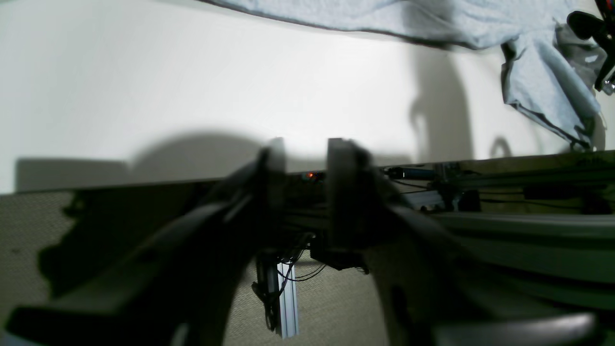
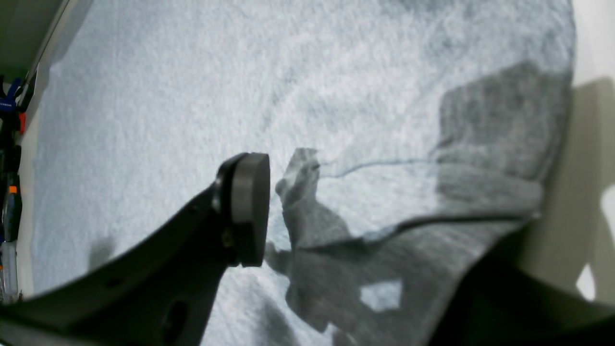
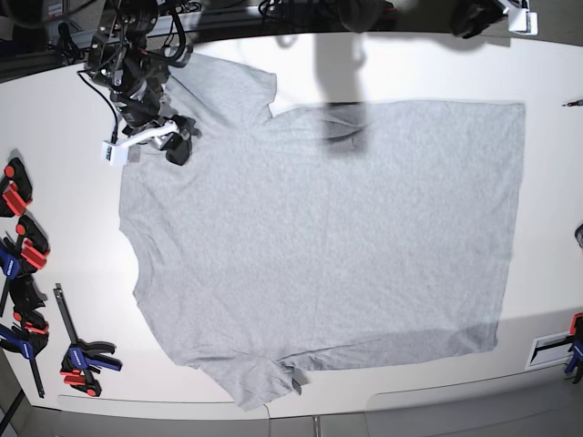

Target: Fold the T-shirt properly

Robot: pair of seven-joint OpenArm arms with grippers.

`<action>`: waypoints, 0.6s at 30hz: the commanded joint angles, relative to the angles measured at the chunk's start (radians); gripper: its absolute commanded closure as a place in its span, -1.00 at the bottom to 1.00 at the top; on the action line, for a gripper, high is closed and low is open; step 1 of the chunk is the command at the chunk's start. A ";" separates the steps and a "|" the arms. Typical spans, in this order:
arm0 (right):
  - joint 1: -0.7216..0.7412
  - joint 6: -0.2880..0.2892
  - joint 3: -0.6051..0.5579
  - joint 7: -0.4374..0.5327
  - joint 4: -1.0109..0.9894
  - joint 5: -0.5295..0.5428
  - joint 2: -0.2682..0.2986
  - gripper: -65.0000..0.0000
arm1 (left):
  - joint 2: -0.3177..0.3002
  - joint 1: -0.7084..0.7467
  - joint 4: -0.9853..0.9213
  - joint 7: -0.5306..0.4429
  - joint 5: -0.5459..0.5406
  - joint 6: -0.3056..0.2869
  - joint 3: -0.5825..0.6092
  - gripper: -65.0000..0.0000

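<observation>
- The T-shirt lies spread flat, plain side up, across the middle of the desk.
- My right gripper hangs spread over its shoulder.
- My left gripper stands parted, empty.

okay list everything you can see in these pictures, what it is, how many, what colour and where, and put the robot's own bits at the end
T-shirt: one, light heather grey, spread flat across the middle of the table, plain side up.
Table: one, white, under the shirt.
Clamps: several, red, blue and black, along the base view's left table edge; one more at the right edge.
Right gripper: one, black, at the shirt's upper left in the base view, near the sleeve; one of its fingers hangs just over the cloth, nothing visibly held.
Left gripper: one, black, fingers apart and empty, out near the table edge.
</observation>
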 commanded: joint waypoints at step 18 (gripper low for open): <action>-0.017 -0.071 0.167 -0.042 -0.011 -0.049 -0.025 0.17 | -0.021 -0.015 0.013 -0.020 -0.013 -0.011 -0.007 0.51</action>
